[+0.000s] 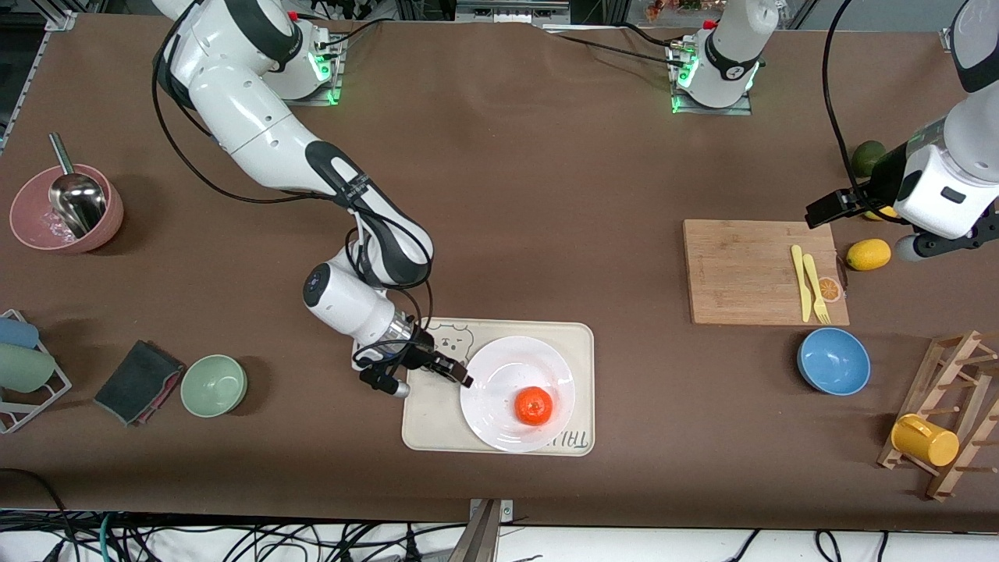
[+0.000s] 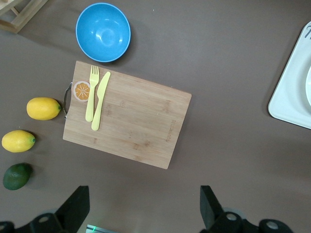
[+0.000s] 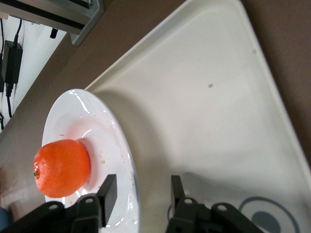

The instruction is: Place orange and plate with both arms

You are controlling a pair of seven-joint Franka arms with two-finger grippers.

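The orange (image 1: 534, 406) sits on the plate (image 1: 499, 367) on the tray (image 1: 425, 425); right pincer (image 1: 462, 380) open astride its rim.

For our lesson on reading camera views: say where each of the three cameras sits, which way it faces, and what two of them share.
Front view: high across the table, facing both arms' bases; shows the plate on the tray.
Left wrist view: looks down past the open left gripper at the cutting board.
Right wrist view: right gripper, fingers apart astride the plate's rim.
Front and right wrist views share the orange.
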